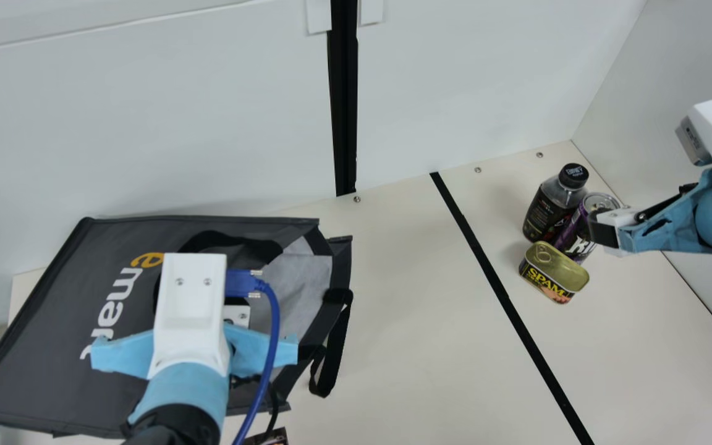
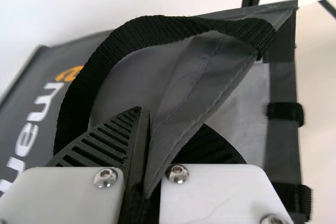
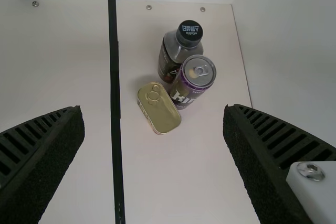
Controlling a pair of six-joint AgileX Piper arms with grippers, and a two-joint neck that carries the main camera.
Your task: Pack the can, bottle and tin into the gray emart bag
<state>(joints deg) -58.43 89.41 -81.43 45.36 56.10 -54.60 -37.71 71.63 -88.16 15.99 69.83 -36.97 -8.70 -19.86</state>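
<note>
Two black ribbed fingers of the left gripper (image 2: 164, 121), at the lower left of the main view's frame, are closed on the upper fabric edge of the gray emart bag (image 1: 53, 371). A fold of cloth is pinched there, presumably so that the mouth can be held apart; whether one layer or more is caught cannot be fairly told. The bag is laid on its side, its mouth turned toward the frame's right, which seems meant to let items be passed in sideways. Its pale lining (image 1: 297, 275) is exposed, and a black webbing handle (image 2: 152, 29) is looped over the pinched fold.

Farther off, right of centre in the frame, the goods are grouped beyond the black tape line (image 1: 504, 296). Nearest is the Spam tin (image 1: 555, 267), laid flat with its ring-pull lid up. Just behind it the purple drink can (image 1: 602, 202) is stood upright, and close against that, farthest, the black-capped bottle (image 1: 573, 175). The right gripper (image 3: 153, 108) is held above them with its fingers spread wide and nothing between them, apparently so that any of the three can be straddled. Because they are so tightly clustered, a neighbour could be knocked.
</note>
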